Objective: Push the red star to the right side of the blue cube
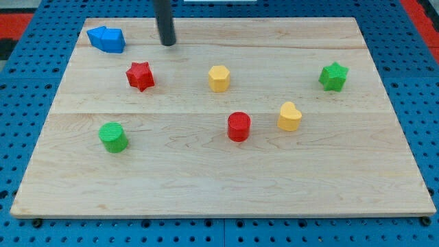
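Observation:
The red star [140,75] lies on the wooden board in the upper left part of the view. The blue cube [106,39] sits near the board's top left corner, up and to the left of the star. My tip [168,43] is at the top of the board, to the right of the blue cube and up and to the right of the red star, apart from both.
A yellow hexagonal block [218,78] lies right of the star. A green star [333,76] is at the right. A red cylinder [239,127] and a yellow heart [289,116] sit mid-board. A green cylinder [113,137] is at the lower left.

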Tool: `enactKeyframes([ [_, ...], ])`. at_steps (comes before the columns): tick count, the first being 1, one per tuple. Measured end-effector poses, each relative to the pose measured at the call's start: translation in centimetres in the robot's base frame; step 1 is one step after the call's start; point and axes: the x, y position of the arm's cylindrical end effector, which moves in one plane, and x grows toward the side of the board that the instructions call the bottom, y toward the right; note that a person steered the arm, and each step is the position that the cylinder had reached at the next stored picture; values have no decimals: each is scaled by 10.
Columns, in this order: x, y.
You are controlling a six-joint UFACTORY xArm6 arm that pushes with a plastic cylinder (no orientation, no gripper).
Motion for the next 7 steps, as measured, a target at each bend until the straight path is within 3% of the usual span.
enactKeyframes([
  [3,6,23],
  [7,121,-15],
])
